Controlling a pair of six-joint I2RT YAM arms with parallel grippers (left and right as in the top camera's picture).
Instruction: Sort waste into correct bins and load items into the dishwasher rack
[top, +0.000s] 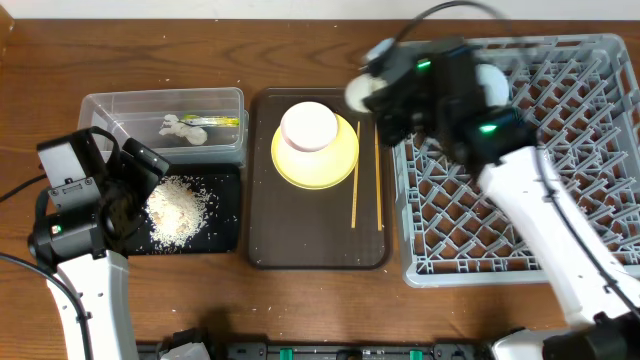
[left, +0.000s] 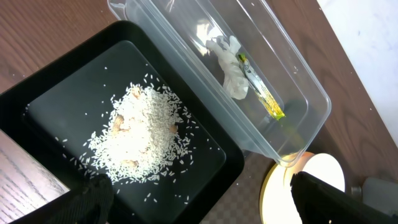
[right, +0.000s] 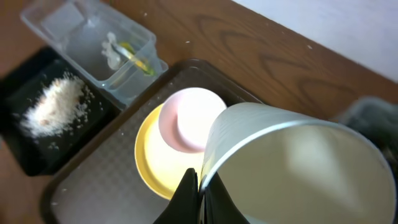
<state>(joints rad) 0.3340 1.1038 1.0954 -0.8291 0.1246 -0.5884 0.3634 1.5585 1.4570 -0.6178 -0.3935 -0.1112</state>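
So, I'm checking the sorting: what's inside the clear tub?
The clear tub holds a crumpled white paper scrap and a yellow-green wrapper. What lies beneath the paper is covered.

Bare tray (top: 300, 235) floor beside the yellow plate (top: 315, 176), 2 chopsticks (top: 355, 190) at its right

The tub (top: 120, 105) stands far left, holding a paper scrap (top: 180, 128) and a wrapper (top: 220, 121). Just before it lies the shallow tray (top: 228, 235) with the rice heap (top: 178, 208). Right of both, the serving tray (top: 300, 250) bears a plate (top: 300, 172) with a bowl (top: 309, 126) on it. 2 chopsticks (top: 355, 190) lie right of the plate. The dishwasher rack (top: 590, 100) lies furthest right. A cup (right: 292, 162) hangs above the serving tray's far right corner.
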